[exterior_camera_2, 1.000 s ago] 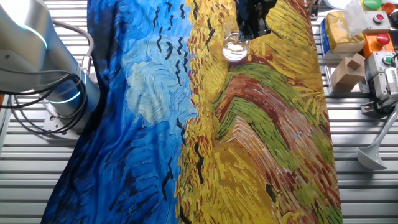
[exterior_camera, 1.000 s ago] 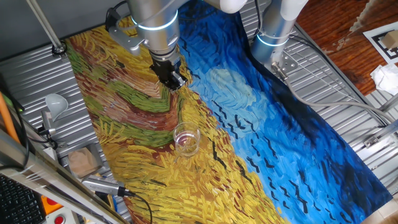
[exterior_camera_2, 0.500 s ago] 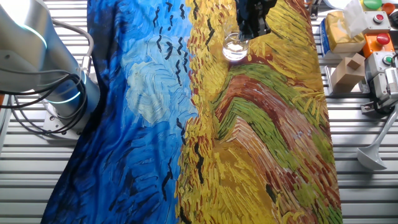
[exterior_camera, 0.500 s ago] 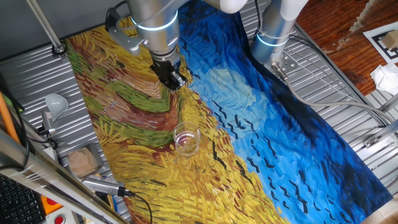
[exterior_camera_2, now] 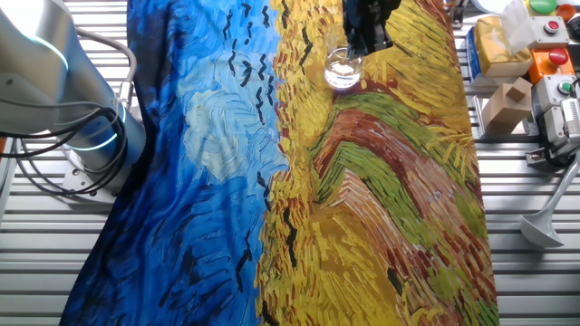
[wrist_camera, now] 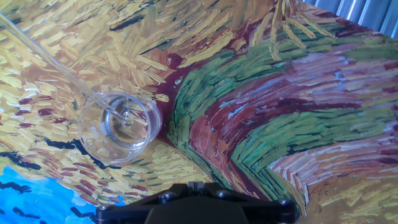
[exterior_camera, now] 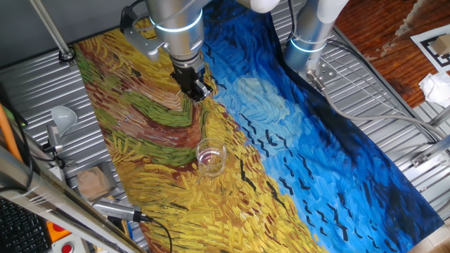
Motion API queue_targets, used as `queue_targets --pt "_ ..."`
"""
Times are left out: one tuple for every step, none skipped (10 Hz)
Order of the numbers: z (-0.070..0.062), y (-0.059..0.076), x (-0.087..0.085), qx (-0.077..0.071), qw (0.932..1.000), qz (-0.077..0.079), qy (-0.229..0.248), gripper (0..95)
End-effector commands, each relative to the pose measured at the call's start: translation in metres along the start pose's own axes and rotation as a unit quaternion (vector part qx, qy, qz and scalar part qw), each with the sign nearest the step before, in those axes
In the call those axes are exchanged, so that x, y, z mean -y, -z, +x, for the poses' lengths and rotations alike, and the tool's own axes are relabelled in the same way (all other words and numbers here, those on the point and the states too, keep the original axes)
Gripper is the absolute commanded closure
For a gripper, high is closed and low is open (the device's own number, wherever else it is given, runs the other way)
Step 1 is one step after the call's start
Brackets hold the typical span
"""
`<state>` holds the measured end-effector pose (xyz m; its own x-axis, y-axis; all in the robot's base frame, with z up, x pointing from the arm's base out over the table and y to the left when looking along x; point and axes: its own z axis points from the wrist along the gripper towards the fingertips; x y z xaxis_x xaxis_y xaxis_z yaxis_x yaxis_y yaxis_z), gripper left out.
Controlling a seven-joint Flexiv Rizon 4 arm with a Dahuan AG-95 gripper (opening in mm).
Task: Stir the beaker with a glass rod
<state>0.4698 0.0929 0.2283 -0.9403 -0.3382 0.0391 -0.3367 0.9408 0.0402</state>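
The beaker (exterior_camera: 211, 157) is a short clear glass standing upright on the painted cloth. It also shows in the other fixed view (exterior_camera_2: 343, 69) and at the lower left of the hand view (wrist_camera: 118, 127). A thin glass rod (wrist_camera: 56, 59) has one end inside the beaker, leans over its rim and runs off the top-left corner. My gripper (exterior_camera: 197, 91) hangs above the cloth, apart from the beaker, and its dark body fills the bottom edge of the hand view (wrist_camera: 194, 185). Its pads are pressed together with nothing visible between them.
A white ladle lies beside the cloth's yellow side. A second arm's base (exterior_camera: 309, 35) rises at the blue side. Small boxes (exterior_camera_2: 507, 100) and button units sit on the slatted metal table (exterior_camera_2: 526, 272) past the cloth's edge.
My gripper has not moved. The beaker and the rod stay where they were.
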Motion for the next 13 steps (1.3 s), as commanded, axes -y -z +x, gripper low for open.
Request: queue_targets --pt "-0.0001 0.0002 0.0002 -0.001 1.0000 0.000 -0.004 95.0" --pt "-0.0003 0.0001 0.0001 -0.001 1.0000 0.001 -0.006 95.0" --pt "-0.0003 0.0001 0.0000 -0.001 1.0000 0.001 -0.008 95.0" --pt "-0.0003 0.0001 0.0000 -0.001 1.0000 0.001 -0.009 95.0" --pt "-0.0003 0.0001 0.0000 -0.001 1.0000 0.001 -0.009 95.0" --pt "-0.0003 0.0001 0.0000 -0.001 1.0000 0.001 -0.009 95.0" --pt "-0.0003 0.0001 0.0000 -0.001 1.0000 0.000 -0.009 95.0" --pt "-0.0003 0.0001 0.0000 -0.001 1.0000 0.000 -0.009 95.0" --pt "-0.0003 0.0001 0.0000 -0.001 1.0000 0.000 -0.009 95.0" --pt "-0.0003 0.0001 0.0000 -0.001 1.0000 0.000 -0.009 95.0" --pt "-0.0003 0.0001 0.0000 -0.001 1.0000 0.000 -0.009 95.0" --pt "-0.0003 0.0001 0.0000 0.000 1.0000 0.000 -0.010 95.0" --pt "-0.0003 0.0001 0.0000 0.000 1.0000 0.000 -0.010 95.0"
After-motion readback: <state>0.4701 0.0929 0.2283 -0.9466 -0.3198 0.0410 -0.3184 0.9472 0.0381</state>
